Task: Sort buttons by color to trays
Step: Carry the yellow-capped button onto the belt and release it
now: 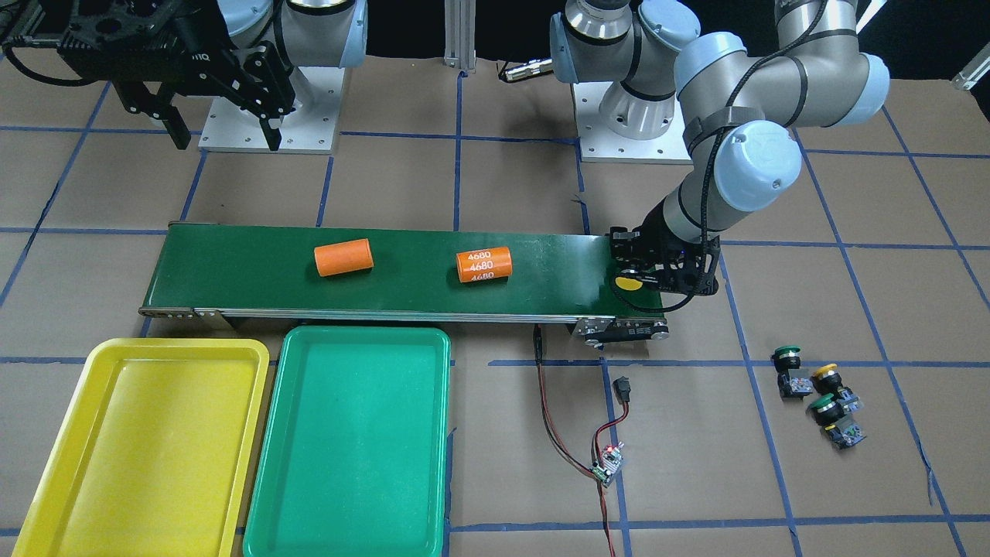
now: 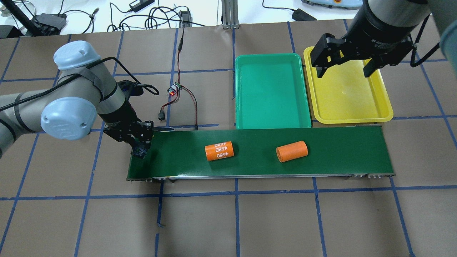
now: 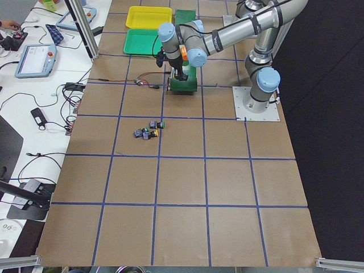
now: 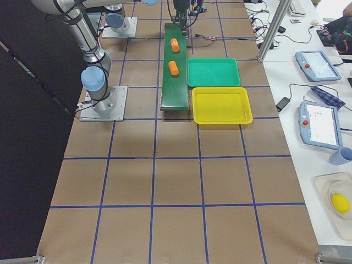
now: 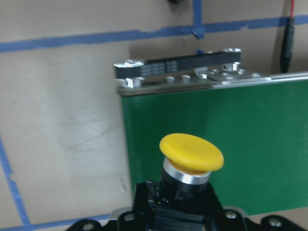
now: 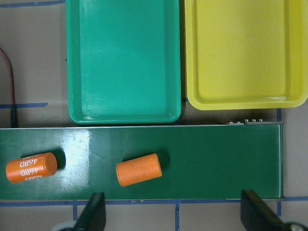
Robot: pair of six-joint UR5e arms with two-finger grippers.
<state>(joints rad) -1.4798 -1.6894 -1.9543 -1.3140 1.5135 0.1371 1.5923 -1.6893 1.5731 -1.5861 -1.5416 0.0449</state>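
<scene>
- We see one yellow button point(image 5: 191, 153) pinched by its dark body in the left hand point(image 1: 648, 272), just above one end of the conveyor belt point(image 1: 232, 271).
- The other three buttons point(image 1: 824, 406), two green-capped and one yellow-capped, lie clustered on the desk point(image 1: 696, 464) beyond that belt end, well apart from the trays.
- We find the yellow tray point(image 1: 155, 449) and green tray point(image 1: 356, 441) side by side, just beside the belt's other half.
- Two orange cylinders point(image 1: 343, 257) lie on the belt.
- The right hand point(image 2: 344, 69) hangs high, fingers spread.
</scene>
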